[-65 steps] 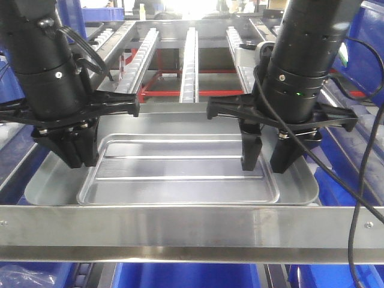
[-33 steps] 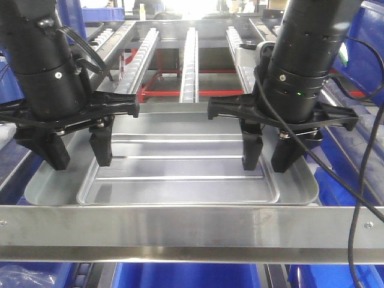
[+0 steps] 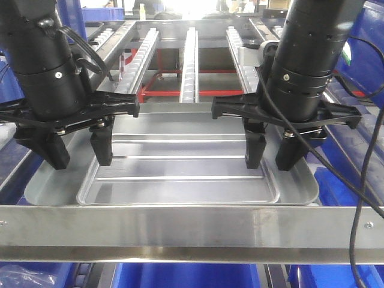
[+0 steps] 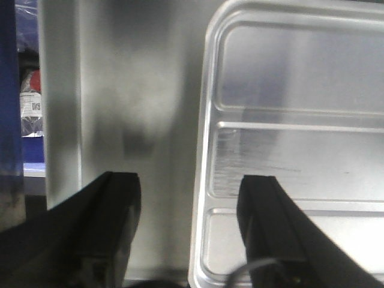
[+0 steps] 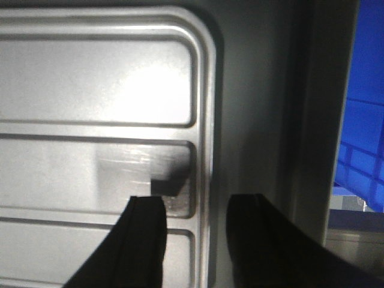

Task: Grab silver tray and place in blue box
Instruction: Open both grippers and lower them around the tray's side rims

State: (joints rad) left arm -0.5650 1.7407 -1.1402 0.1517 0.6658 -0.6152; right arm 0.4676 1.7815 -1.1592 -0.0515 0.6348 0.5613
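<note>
The silver tray (image 3: 180,168) lies flat inside a wider grey metal pan (image 3: 48,186). My left gripper (image 3: 77,153) is open and straddles the tray's left rim, one finger outside over the pan and one over the tray's sunken floor; the left wrist view (image 4: 189,186) shows the rim of the tray (image 4: 300,150) between the fingers. My right gripper (image 3: 273,153) is open and straddles the right rim the same way, as the right wrist view (image 5: 198,201) shows over the tray (image 5: 90,90). Blue box plastic (image 3: 180,276) shows below the front bar; a blue ribbed wall (image 5: 366,120) stands right of the pan.
A steel crossbar (image 3: 192,225) runs across the front. Roller rails (image 3: 189,60) and a red frame (image 3: 162,90) lie behind the pan. Blue crates (image 3: 366,66) flank the right side. A black cable (image 3: 360,198) hangs from the right arm.
My left gripper's fingers were together earlier and have opened across the tray's left rim. My right gripper has shifted slightly right. The tray has not moved.
</note>
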